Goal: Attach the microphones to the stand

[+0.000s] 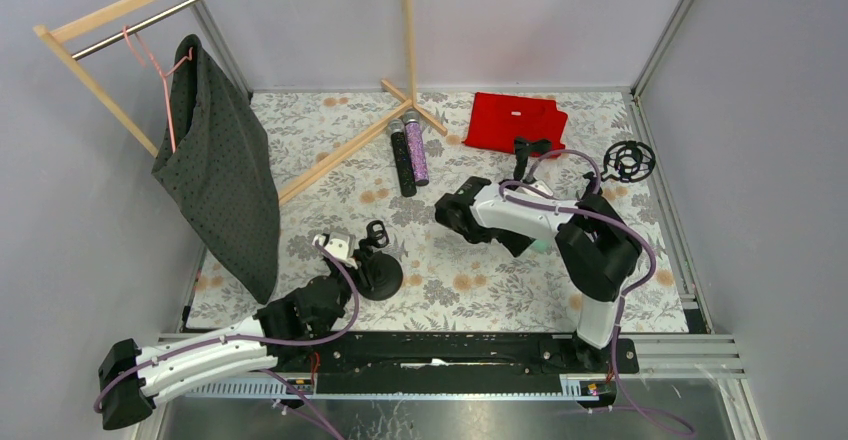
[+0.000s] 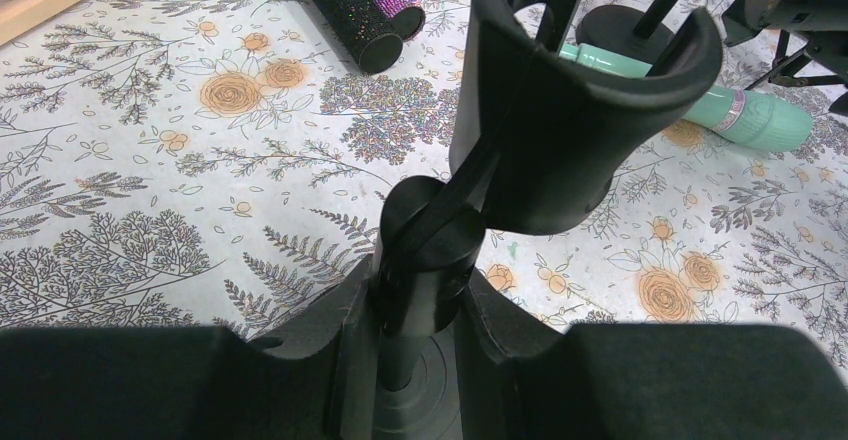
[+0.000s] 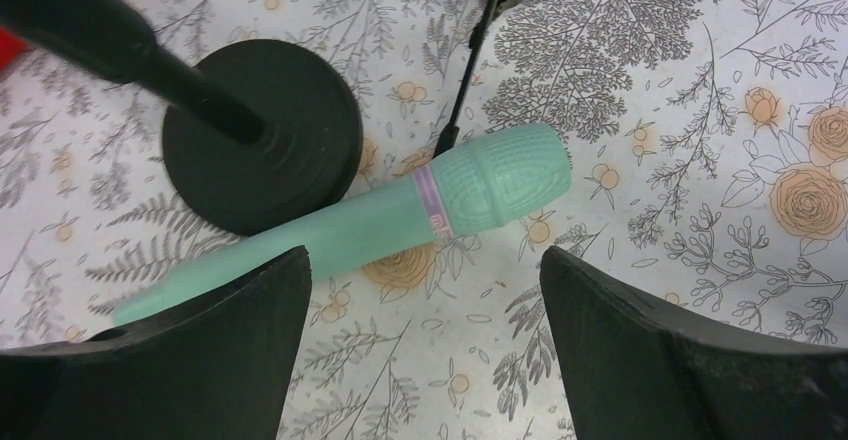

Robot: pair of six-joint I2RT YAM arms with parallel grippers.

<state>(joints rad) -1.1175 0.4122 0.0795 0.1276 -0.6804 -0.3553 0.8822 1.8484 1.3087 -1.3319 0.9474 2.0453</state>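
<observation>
Three microphones: all lie on the table (image 1: pixel 470 290); none is mounted, so no attachment is done.
Left tool (image 2: pixel 420 295): clamped narrow on the post of the stand (image 2: pixel 430 240) at near left, holding it upright; its clip (image 2: pixel 590 130) is empty.
Mint-green microphone (image 3: pixel 400 222): flat on the table right of centre, against or just beside the round base of the second stand (image 3: pixel 262 150).
Black microphone (image 1: pixel 402 163), purple microphone (image 1: pixel 416 152): side by side at the far middle, well apart from both tools.
Right tool (image 3: pixel 425 265): jaws spread wide over the mint-green microphone, nothing gripped.
Step in hand: judged to be the pick-up of the mint-green microphone; seating it in a clip and both other microphones are left to do.
Top view only: the far pair whole; the mint-green microphone is almost hidden under the right arm (image 1: pixel 540 215).
Right wrist view only: the whole mint-green body, lying free between the jaws.
Left wrist view only: the grip on the post, the empty clip mouth.
</observation>
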